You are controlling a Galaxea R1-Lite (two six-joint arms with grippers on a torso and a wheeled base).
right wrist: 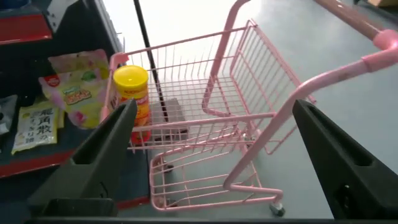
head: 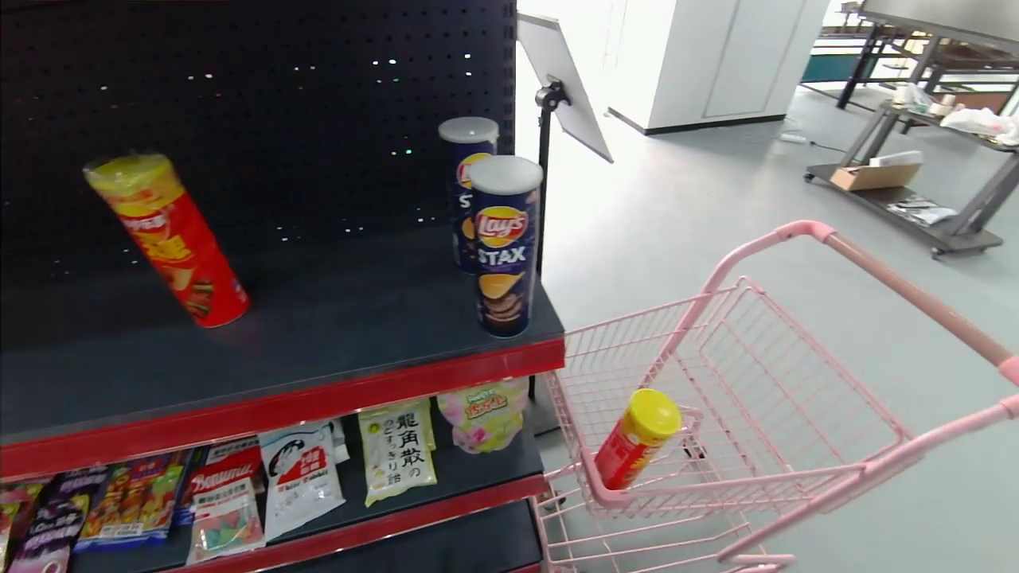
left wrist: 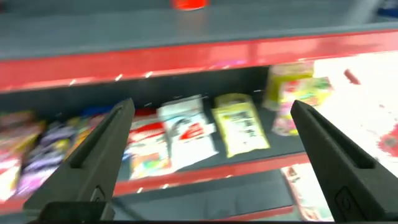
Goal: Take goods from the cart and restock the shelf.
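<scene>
A red chip can with a yellow lid [head: 637,438] leans in the front corner of the pink cart [head: 796,469]. My right gripper [right wrist: 214,155] hangs open above the cart, with that can [right wrist: 132,99] ahead beside one finger and nothing between the fingers. On the upper shelf board [head: 318,350] a second red can [head: 167,239] appears tilted at the left, and two blue cans [head: 505,247] [head: 470,187] stand at the right end. My left gripper [left wrist: 211,155] is open and empty, facing the lower shelf's snack bags [left wrist: 180,134].
Snack bags [head: 302,477] line the lower shelf under the red shelf edge [head: 279,406]. A tilted sign on a black pole [head: 561,87] stands beside the shelf's right end. Open grey floor lies beyond the cart, with metal tables [head: 931,159] far right.
</scene>
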